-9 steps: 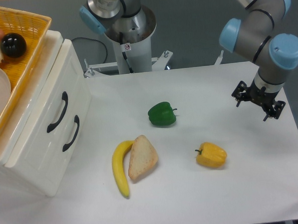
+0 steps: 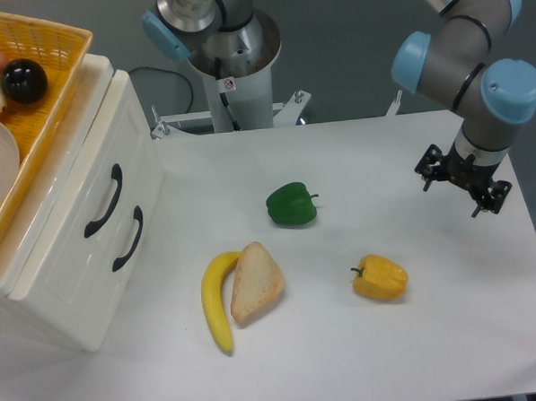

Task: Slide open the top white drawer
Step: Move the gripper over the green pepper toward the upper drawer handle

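We see the gripper (image 2: 460, 189) at the right side of the table (image 2: 365, 339), its two black fingers spread apart with nothing between them, hanging over bare tabletop below the arm's blue-capped wrist (image 2: 512, 93). Nearest to it lies a yellow bell pepper (image 2: 380, 278); farther left we find a green bell pepper (image 2: 292, 205), then a wedge of bread (image 2: 254, 281) touching a banana (image 2: 216, 299). Well apart from the gripper, at the far left, stands the small white cabinet (image 2: 39, 293). We identify the top white drawer (image 2: 88, 196) as the upper of its two fronts, closed flush, its face turned toward the table's centre. Its curved black handle (image 2: 103, 201) runs lengthwise along the front, parallel to the handle of the lower drawer (image 2: 127, 238) just beside it. On the cabinet rests an orange basket (image 2: 50, 64) holding a black ball (image 2: 23, 80) and pale items.
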